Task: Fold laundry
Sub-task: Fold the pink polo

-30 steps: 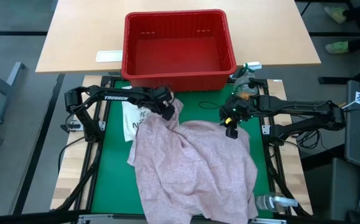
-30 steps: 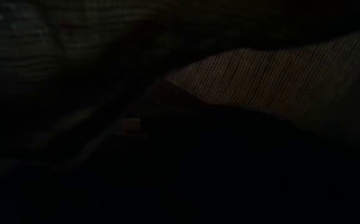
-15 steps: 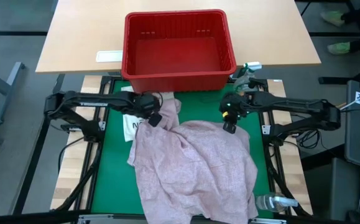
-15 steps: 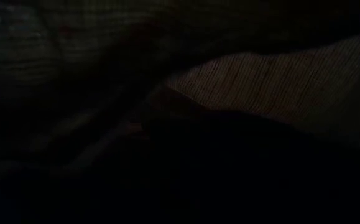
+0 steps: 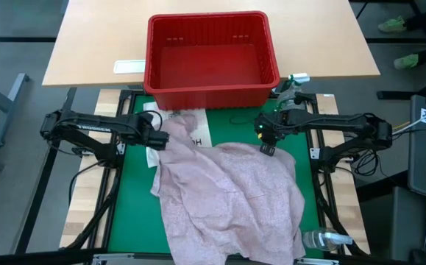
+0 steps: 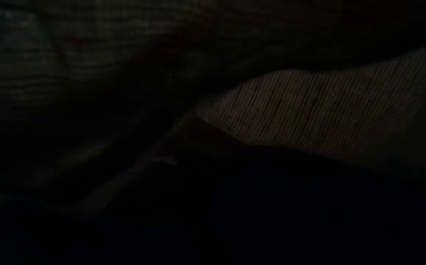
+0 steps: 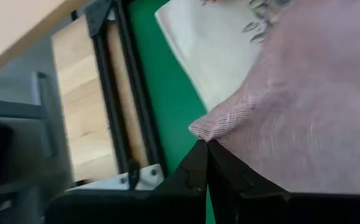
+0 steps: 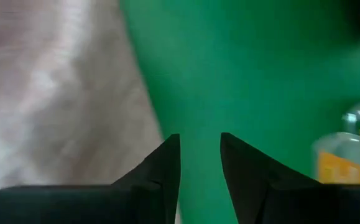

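A large pale pink heathered shirt (image 5: 227, 199) lies crumpled over the green mat (image 5: 135, 184), and its near part hangs over the front edge. My left gripper (image 5: 158, 140) is at the shirt's far left part, shut on a bunch of its cloth. My right gripper (image 5: 266, 149) hovers open over the mat just beyond the shirt's far right edge (image 8: 136, 106), and only green mat shows between its fingers (image 8: 199, 146). The low view is dark, with ribbed cloth (image 6: 330, 110) lying against the lens. My left gripper pinches a small bunched corner of the pink shirt (image 7: 220, 126) between its two shut fingers. A tip of cloth sticks out past the fingertips. The fingers slant down from the table's left side. The rest of the shirt trails off to the right onto the mat.
A red plastic basket (image 5: 211, 55) stands on the tan table at the far edge of the mat. A white printed sheet (image 5: 196, 131) lies partly under the shirt's far left part. One bottle (image 5: 320, 239) lies at the near right and another (image 5: 292, 79) stands beside the basket.
My left gripper, shut throughout, has gone from near the basket toward the table's left edge and risen. It has drawn the shirt's far left part along and uncovered more of the white sheet. My right gripper has sunk and shifted slightly left toward the shirt's far right edge.
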Tool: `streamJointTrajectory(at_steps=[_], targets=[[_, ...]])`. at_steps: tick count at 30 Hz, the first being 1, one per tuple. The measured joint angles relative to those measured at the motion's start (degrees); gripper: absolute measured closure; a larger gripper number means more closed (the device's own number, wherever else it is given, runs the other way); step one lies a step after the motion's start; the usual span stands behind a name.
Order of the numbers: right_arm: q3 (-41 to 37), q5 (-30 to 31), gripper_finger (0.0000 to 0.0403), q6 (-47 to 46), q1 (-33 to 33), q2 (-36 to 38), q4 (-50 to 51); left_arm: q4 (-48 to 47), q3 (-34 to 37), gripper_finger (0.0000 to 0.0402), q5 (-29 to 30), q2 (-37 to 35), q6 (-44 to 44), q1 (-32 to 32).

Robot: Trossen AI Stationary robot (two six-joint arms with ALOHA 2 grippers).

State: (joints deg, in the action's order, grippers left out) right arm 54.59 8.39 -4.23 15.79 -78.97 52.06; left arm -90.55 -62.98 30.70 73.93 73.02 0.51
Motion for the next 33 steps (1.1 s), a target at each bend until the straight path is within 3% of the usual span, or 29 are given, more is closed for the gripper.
streamJointTrajectory(at_steps=[7,19,26,33], targets=[[0.00,3.00,0.0288,0.00,0.00,-1.53,0.84,0.80,0.00,0.0401,2.87,0.78,1.94,2.11],[-0.02,-6.05,0.0288,7.60,0.10,-2.61,0.36,1.46,0.02,0.0401,1.48,4.57,1.87,2.64],[0.04,-14.78,0.0288,10.02,0.11,-3.58,-1.44,2.00,0.02,0.0401,0.52,4.50,1.86,2.31],[0.59,-31.37,0.0288,9.65,-0.73,-3.42,-3.65,2.11,0.02,0.0401,-0.22,4.50,1.86,2.31]])
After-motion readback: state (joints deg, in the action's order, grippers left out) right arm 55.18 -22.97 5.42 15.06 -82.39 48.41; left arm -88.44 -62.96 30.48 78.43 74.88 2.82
